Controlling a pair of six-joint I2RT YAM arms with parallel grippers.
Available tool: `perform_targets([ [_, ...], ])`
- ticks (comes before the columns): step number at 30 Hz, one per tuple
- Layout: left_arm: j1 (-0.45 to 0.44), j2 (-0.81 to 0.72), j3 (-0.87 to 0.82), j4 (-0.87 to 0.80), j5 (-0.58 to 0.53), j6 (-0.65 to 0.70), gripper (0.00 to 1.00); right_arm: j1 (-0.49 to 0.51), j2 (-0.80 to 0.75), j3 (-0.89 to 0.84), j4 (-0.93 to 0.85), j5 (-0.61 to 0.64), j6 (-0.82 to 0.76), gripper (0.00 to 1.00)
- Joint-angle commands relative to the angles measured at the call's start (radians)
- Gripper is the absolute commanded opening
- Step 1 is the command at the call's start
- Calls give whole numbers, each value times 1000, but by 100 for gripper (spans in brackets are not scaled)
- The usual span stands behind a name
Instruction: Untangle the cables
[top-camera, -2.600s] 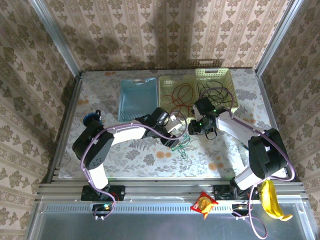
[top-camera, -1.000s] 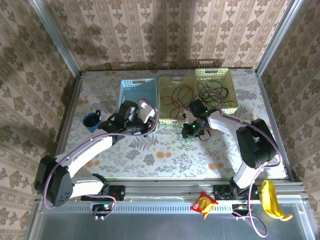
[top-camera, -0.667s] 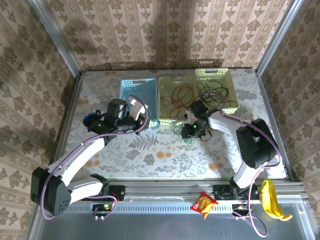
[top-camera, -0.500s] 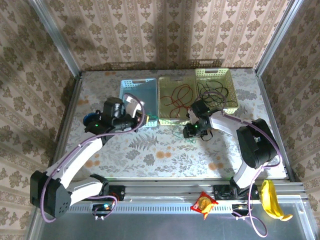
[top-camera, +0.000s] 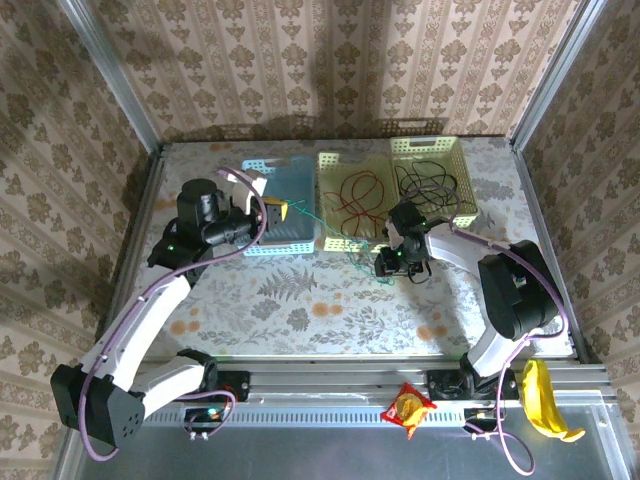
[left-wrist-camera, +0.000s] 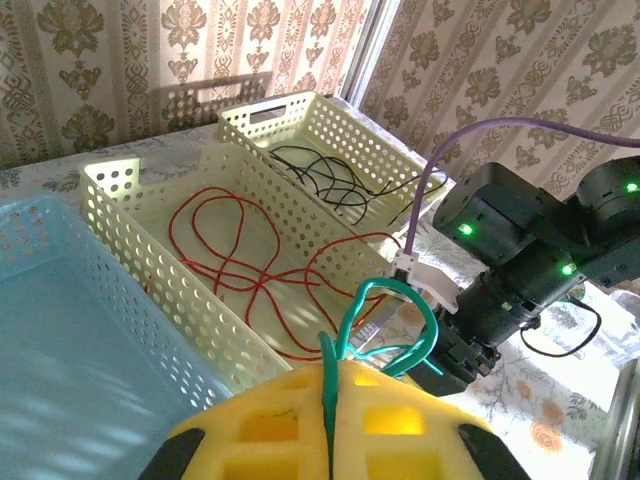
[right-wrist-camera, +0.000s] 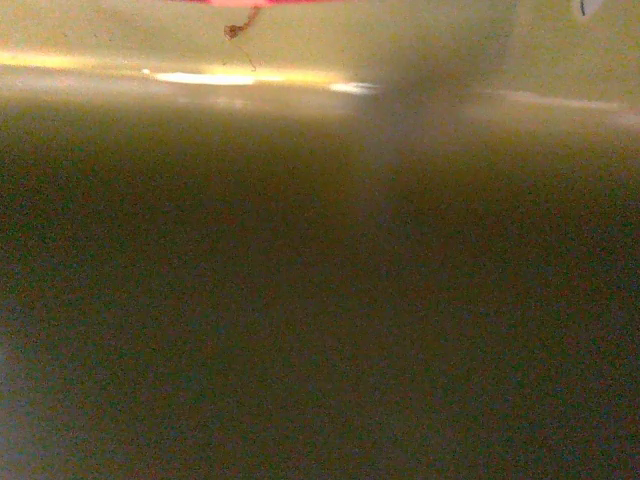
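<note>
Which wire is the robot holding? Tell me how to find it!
At the back of the table, find the cream middle basket holding the red cable. By its front edge, a thin green cable stretches from the left claw toward the right claw. It's the only green one; the red cable and the black cable lie inside baskets.

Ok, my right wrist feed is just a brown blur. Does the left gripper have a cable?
Observer: Yes, the left gripper is shut on the green cable.
Operator: Where does that cable go?
Observer: It runs across to the right gripper; I can't tell whether that one grips it.
Operator: And the red one?
Observer: The red cable lies loose in the middle basket.
</note>
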Motion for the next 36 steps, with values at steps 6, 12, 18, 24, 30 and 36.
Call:
perform_targets([
  [6,96,-83,-32,147,-21,-90,0,-12,18,-48,-130,28,31,27],
  [12,160,-108,-3,185,28,-143,0,-18,37,-46,-130,10,33,4],
  [18,205,-140,1,202,-1,-164,0,-18,42,-46,-132,4,32,1],
  [24,285,-195,22,215,-159,-155,0,-18,49,-44,-133,-4,30,0],
  [30,366,-192,76,196,-230,-134,0,-20,56,-44,-132,-9,28,0],
  [36,367,-118,38,242,-272,-245,0,-18,54,-43,-130,-14,19,0],
])
